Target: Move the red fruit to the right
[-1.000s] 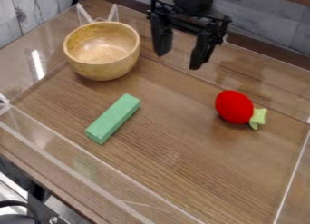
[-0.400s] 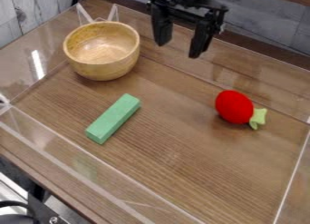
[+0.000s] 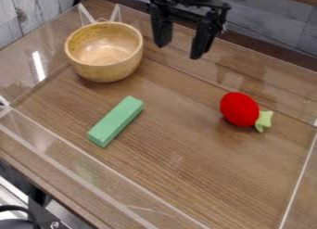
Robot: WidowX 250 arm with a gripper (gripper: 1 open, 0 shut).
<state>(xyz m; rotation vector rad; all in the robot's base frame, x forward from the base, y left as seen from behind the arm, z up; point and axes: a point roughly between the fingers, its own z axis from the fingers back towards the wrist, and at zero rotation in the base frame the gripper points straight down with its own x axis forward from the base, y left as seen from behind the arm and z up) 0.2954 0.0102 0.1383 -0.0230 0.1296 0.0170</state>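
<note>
a: where does the single view sit?

b: above and in front of the wooden table (image 3: pixel 186 131), looking down at a slant toward the far wall, from moderately near.

a: how much fits in?

b: the tabletop nearly fills it, though the near corners are cut off. the gripper (image 3: pixel 181 40) hangs from the top edge, its arm cropped; the wooden bowl (image 3: pixel 104 51) sits upper left.

a: any second view?

b: none, so nothing overlaps.

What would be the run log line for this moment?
gripper: open, empty, at table's rear | red fruit: on table, right side | wooden bowl: rear left
</note>
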